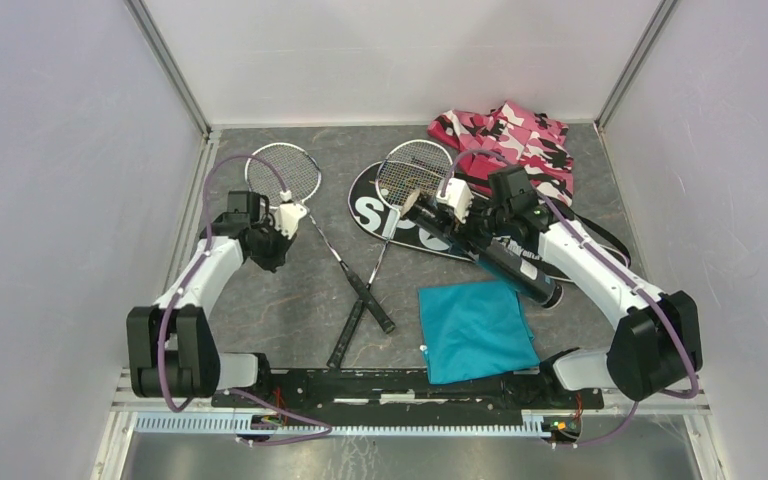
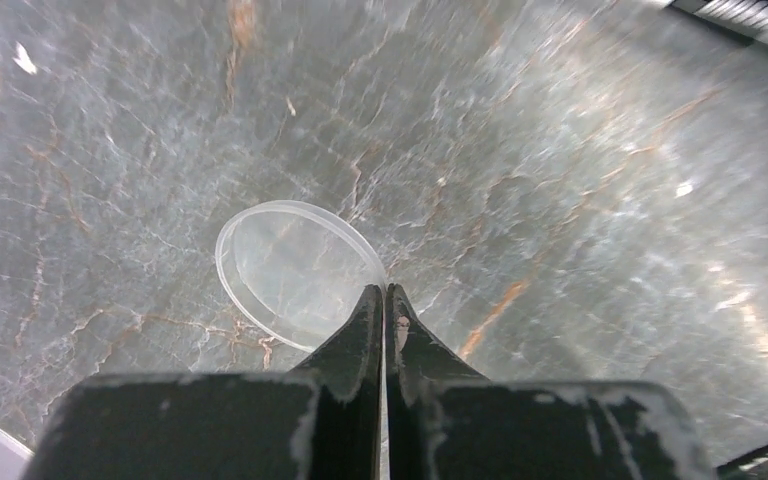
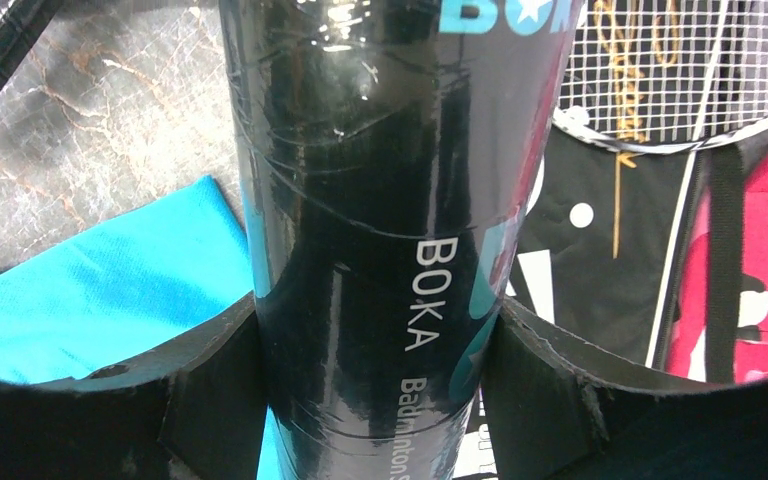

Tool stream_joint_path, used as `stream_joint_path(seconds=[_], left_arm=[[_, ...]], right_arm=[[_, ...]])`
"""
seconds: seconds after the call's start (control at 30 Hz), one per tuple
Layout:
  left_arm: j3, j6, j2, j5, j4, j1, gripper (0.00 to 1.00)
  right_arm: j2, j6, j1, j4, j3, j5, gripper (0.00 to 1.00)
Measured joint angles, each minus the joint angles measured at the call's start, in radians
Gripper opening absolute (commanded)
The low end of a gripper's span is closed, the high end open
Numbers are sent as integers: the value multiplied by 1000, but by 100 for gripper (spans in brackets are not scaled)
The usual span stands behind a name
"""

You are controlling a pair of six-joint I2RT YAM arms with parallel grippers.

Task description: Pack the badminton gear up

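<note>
Item: long black tube (image 3: 360, 150), clamped across its girth by the right gripper (image 3: 380, 345) at centre right, axis running upper left to lower right; clear round lid (image 2: 290, 275), rim pinched in the left gripper's (image 2: 386, 300) closed jaws, well apart at centre left.

A teal square cloth (image 1: 475, 330) lies flat on the grey marbled tabletop (image 1: 290, 300), close to the near edge and right of centre. A pink, black and white camouflage fabric (image 1: 520, 140) sits crumpled in the far right corner, well apart from the cloth. Plain white walls (image 1: 60, 150) enclose the table on the left, far and right sides.
</note>
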Motion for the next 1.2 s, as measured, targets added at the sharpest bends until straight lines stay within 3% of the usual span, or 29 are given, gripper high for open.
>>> stream_joint_path(seconds=[0.33,0.63,0.77,0.9,1.2], left_arm=[[151,-163,-161,298,-47,0,2],[263,-357,-175,595,14,-8,2],[269,-443,-175,647,78,-60,2],[274,-501,-175,670,145,-178,2],[274,-556,-146,664,267,-364,2]], right_arm=[[38,-17,13,-45,126,24,28],[70,-126,71,-125,237,70,28],[81,-178,81,-150,239,69,28],[83,-229,81,-142,196,42,28],[88,-295,81,-138,98,-37,28]])
